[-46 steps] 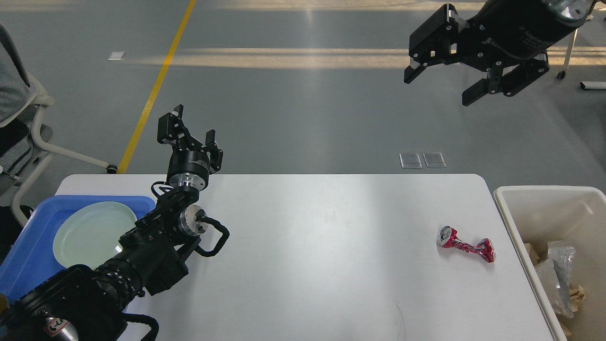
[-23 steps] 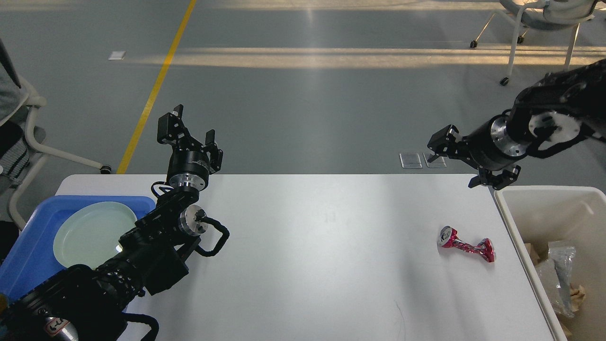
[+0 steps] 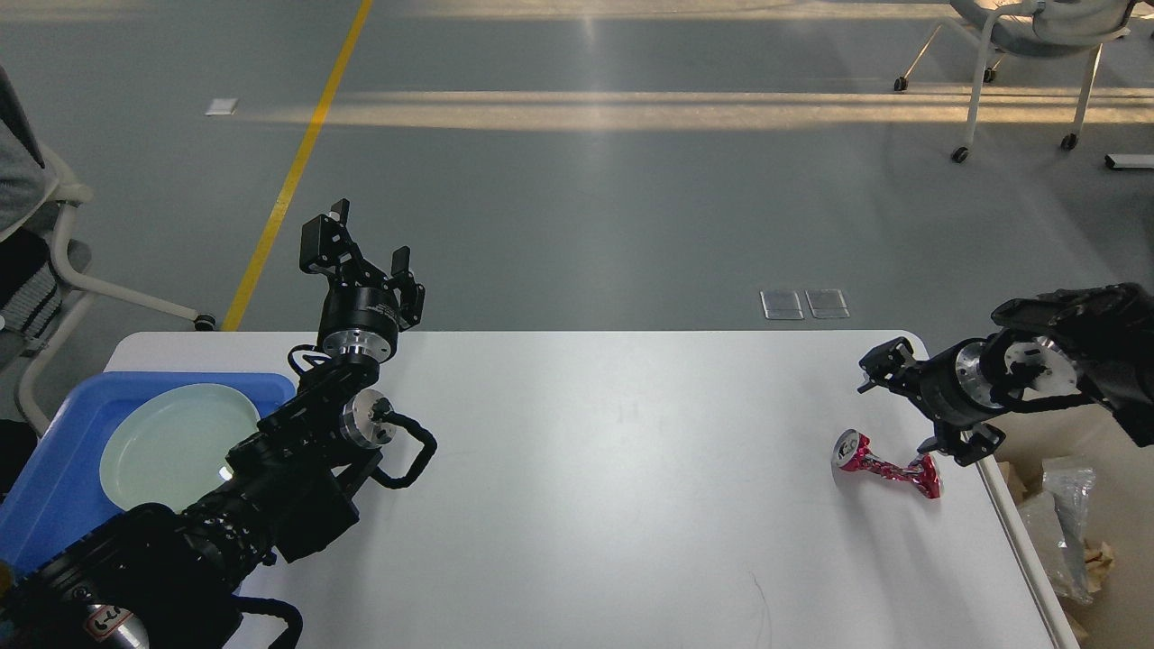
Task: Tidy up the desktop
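a crushed red can [image 3: 888,465] is seen lying on its side on the desktop [image 3: 595,469], close to the right edge and just beside the off-white bin [image 3: 1023,541], whose rim is partly hidden behind the right arm. the can is pinched thin at the waist, with a round silver end turned to the left and a flattened red end to the right. it is judged to be light, thin-walled metal: stiff enough to keep its shape, yet easily dented further, with a glossy skin that may slip and creases that may be sharp. the narrow waist is judged the best place for a hold, since both flared ends would then be kept from sliding out between the fingers (a grip on the round end would be wider and less sure).

the right gripper [image 3: 897,406] is held low over the desktop just above and to the right of the can, its two fingers spread wide, with nothing between them; one fingertip is very near the can's right end, though contact cannot be confirmed. the left gripper [image 3: 356,257] is raised beyond the far edge, its fingers parted and empty, to the right of a blue tray [image 3: 50,478] in which a pale green plate [image 3: 176,442] is resting.
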Robot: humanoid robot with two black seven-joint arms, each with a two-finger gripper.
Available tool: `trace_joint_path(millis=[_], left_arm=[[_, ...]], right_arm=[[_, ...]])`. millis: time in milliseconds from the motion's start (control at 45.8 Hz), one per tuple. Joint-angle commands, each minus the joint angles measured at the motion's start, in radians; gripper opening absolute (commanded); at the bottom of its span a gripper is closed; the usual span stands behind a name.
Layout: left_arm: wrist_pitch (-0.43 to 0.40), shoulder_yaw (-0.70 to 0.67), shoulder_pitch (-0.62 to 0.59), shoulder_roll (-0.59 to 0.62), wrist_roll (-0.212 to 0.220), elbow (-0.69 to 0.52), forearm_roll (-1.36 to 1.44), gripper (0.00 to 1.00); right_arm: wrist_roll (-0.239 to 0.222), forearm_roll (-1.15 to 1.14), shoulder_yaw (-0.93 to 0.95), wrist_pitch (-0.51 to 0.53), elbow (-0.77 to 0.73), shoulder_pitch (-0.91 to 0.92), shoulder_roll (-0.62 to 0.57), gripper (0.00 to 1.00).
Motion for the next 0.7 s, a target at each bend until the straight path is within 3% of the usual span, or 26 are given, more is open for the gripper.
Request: trace_joint_path(millis=[0, 459, 590, 677], left_arm=[[0.000, 0.000, 0.000, 0.000, 0.000, 0.000, 0.000, 0.99], [0.000, 0.000, 0.000, 0.000, 0.000, 0.000, 0.000, 0.99], [0.000, 0.000, 0.000, 0.000, 0.000, 0.000, 0.000, 0.99], [0.000, 0.000, 0.000, 0.000, 0.000, 0.000, 0.000, 0.99]], right_arm=[[-0.003, 0.001, 0.005, -0.035, -0.017, -0.051, -0.001, 1.00], [0.003, -0.185, 0.011, -0.262, -0.056, -0.157, 0.011, 0.99], [0.011, -0.195, 0.019, -0.282, -0.056, -0.175, 0.015, 0.93], [0.014, -0.229, 0.020, -0.282, -0.053, -0.184, 0.017, 0.83]])
